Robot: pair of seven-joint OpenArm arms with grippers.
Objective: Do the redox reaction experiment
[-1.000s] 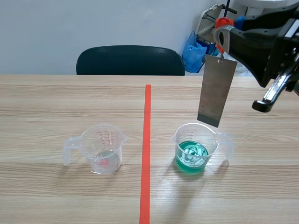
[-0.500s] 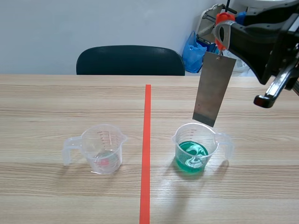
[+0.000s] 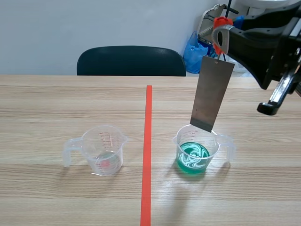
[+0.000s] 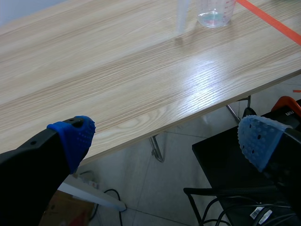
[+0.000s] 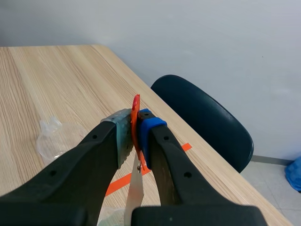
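A grey metal plate (image 3: 211,94) hangs tilted from an orange-red clip (image 3: 219,26), and my right gripper (image 3: 225,38) is shut on that clip high at the right. The plate's lower edge is at the far rim of a clear beaker with green liquid (image 3: 194,151). A second clear beaker (image 3: 103,150), with a little clear liquid, stands left of the tape line. In the right wrist view my gripper (image 5: 134,127) pinches the clip (image 5: 135,107), with the plate (image 5: 134,193) hanging below. My left gripper (image 4: 164,136) is open, off the table's edge over the floor, far from that second beaker (image 4: 215,12).
An orange-red tape line (image 3: 147,150) runs down the table's middle between the beakers. A dark chair (image 3: 130,60) stands behind the far edge, with a blue bag (image 3: 195,52) beside it. Below the left gripper there is floor and a black chair seat (image 4: 225,165).
The hanging plate has swung a little to the left, and its lower edge has come down to the green beaker's rim. The beakers have not moved.
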